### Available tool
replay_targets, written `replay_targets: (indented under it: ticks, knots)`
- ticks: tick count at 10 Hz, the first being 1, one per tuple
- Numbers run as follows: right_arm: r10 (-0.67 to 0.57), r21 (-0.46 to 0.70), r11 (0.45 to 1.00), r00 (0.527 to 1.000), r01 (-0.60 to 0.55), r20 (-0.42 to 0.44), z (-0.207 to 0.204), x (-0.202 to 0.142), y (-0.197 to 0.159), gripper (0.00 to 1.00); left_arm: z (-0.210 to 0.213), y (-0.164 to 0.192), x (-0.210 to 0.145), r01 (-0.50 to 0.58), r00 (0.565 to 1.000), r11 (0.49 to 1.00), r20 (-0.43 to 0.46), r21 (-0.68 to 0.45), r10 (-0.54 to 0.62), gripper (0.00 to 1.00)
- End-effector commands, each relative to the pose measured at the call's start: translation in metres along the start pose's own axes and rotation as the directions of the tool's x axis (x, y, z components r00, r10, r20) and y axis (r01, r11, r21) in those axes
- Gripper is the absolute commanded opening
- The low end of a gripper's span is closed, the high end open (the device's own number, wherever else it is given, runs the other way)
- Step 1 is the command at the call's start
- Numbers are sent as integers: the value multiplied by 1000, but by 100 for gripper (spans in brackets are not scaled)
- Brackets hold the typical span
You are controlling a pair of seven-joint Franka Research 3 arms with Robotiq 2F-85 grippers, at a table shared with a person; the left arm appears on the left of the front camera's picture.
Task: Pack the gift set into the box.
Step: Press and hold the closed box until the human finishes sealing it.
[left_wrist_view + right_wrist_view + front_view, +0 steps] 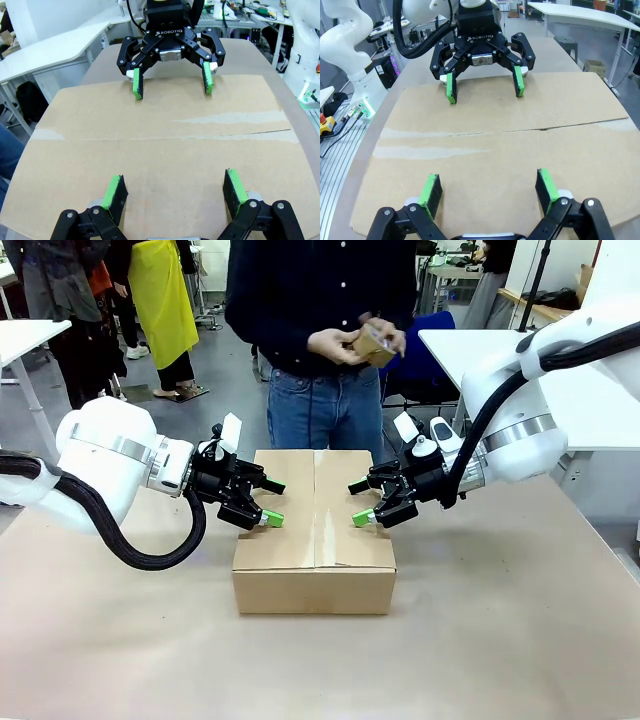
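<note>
Brown cardboard box (314, 540) sits at the middle of the desk (500, 640) with its top flaps folded shut along a centre seam. Left tool (262, 502) is positioned over the box's left edge, fingers spread wide and holding nothing. Right tool (365, 502) mirrors it over the right edge, fingers likewise spread and holding nothing. Each wrist view shows green pads (115, 192) just above the flap surface; contact cannot be confirmed. Beyond the desk, a person's hands (345, 345) hold a small tan object (376, 343), possibly a package.
</note>
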State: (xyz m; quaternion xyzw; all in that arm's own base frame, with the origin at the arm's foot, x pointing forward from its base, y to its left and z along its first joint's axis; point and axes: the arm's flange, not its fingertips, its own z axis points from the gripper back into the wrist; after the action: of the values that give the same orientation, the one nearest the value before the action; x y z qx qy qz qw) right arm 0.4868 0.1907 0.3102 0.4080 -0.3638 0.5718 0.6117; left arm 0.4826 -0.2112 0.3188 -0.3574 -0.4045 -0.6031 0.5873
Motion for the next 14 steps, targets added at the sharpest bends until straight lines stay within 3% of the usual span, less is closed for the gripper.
replay_targets:
  ticks: [1, 14]
  knots:
    - [4, 7, 1000, 1000, -4, -8, -3, 0, -1, 100, -1, -2, -2, 13, 1000, 1000, 3, -7, -12, 100]
    - [4, 7, 1000, 1000, -4, -8, -3, 0, -1, 100, -1, -2, -2, 13, 1000, 1000, 3, -7, -12, 100]
